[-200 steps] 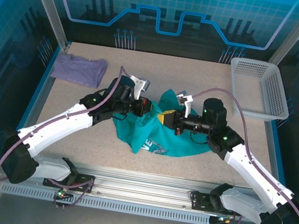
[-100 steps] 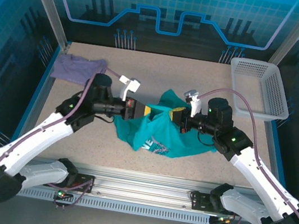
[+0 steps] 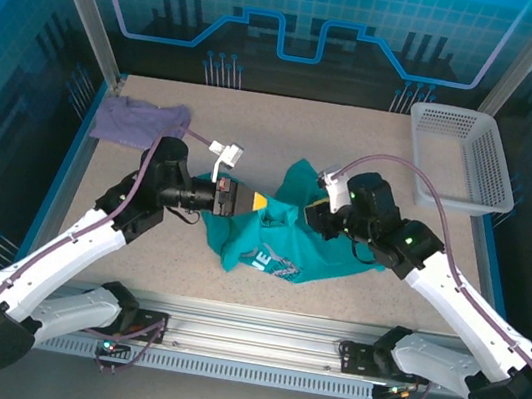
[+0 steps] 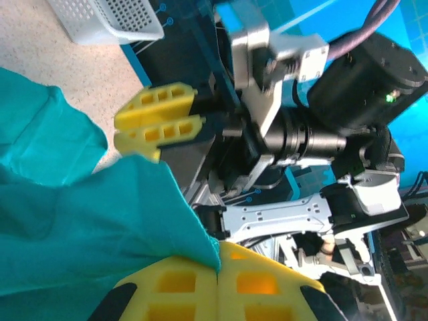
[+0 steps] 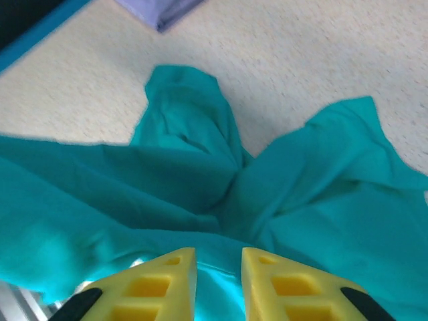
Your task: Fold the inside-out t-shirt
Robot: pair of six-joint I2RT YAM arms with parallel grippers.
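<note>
Pinching the inside-out t-shirt, crumpled at mid-table: left gripper jaws clench 1 raised edge; right gripper jaws, opening, release gathered cloth. You hold 1 point, likely to spread it for folding.

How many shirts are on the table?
2. The teal shirt lies crumpled mid-table between the arms. The purple shirt lies in the far-left corner. The arms cover part of the table, so something small could be hidden.
</note>
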